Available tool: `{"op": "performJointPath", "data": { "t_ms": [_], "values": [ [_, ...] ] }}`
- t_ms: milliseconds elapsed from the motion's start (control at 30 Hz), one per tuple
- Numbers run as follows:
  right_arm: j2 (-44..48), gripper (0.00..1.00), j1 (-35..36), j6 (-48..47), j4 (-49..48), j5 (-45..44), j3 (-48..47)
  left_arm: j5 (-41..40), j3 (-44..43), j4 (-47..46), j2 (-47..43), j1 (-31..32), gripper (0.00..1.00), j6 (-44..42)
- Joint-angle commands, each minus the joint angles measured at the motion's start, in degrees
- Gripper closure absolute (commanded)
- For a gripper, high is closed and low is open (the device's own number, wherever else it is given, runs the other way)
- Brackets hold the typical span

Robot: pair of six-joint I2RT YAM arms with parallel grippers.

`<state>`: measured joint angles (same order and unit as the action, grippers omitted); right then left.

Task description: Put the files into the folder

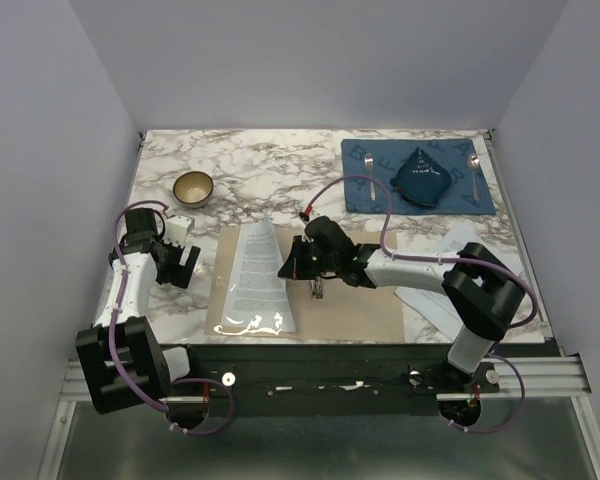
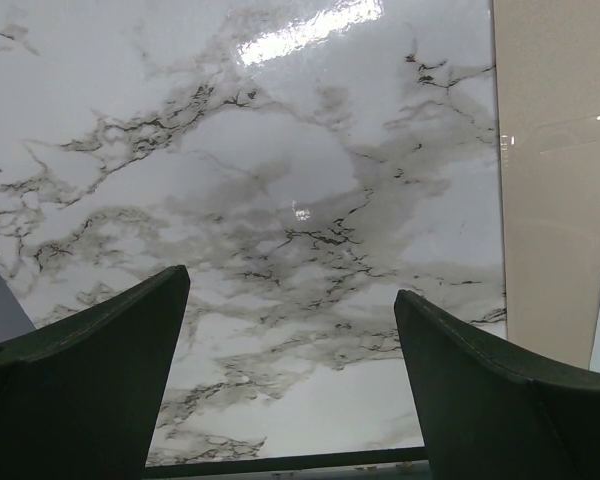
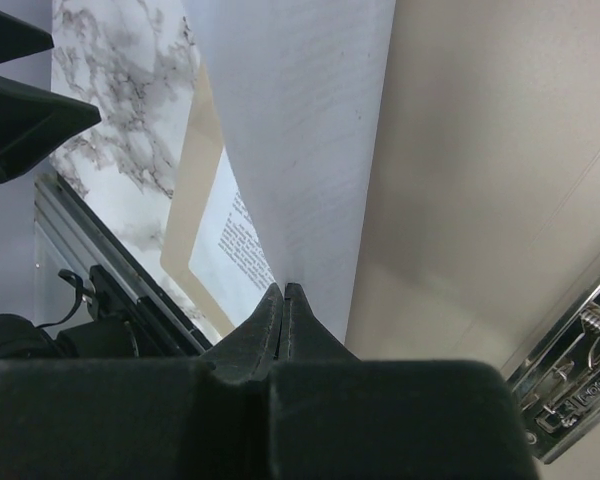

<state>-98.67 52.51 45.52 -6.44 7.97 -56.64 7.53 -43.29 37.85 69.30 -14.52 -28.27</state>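
Note:
The tan folder [image 1: 365,305] lies open flat at the table's near edge, with its metal clip [image 1: 320,290] on the spine. My right gripper [image 1: 286,268] is shut on the edge of one white printed file [image 1: 255,278], which curls over the folder's left leaf. In the right wrist view the sheet [image 3: 300,130] rises from the closed fingertips [image 3: 283,289], with the folder [image 3: 480,200] and clip [image 3: 575,370] to its right. More files [image 1: 430,300] lie on the table under the right arm. My left gripper [image 1: 180,256] hovers open and empty over bare marble [image 2: 290,285], left of the folder.
A gold-brown bowl [image 1: 193,187] stands at the back left. A blue placemat [image 1: 375,190] at the back right carries a folded dark blue cloth [image 1: 423,178] and a spoon [image 1: 473,168]. A metal rail [image 1: 330,380] runs along the near edge.

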Motion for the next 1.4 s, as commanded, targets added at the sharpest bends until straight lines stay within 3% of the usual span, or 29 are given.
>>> {"op": "performJointPath", "data": {
  "t_ms": [0,300,633,1067,1367],
  "values": [
    [-2.31,0.99,0.75,1.33,-2.26,-1.46,1.18,-0.24,-1.27,2.06,-1.01,-0.07,0.01,-2.05],
    [-7.58,0.99,0.57,-4.47,1.07,1.61,-6.63,-0.67,-2.41,2.94,-0.83,0.2,0.01,-1.7],
    [-9.7,0.99,0.31,-5.44,2.13,2.84,-9.28,-0.94,-2.5,3.02,-0.39,0.11,0.01,-1.79],
    [-4.6,0.99,0.66,4.22,-1.12,-2.86,1.09,-0.85,-2.15,2.5,-0.3,0.2,0.01,-1.7],
    [-5.65,0.99,0.75,10.2,-3.06,-3.92,0.22,-0.94,-2.15,2.76,-0.92,0.29,0.01,-1.61]
  ]
}}
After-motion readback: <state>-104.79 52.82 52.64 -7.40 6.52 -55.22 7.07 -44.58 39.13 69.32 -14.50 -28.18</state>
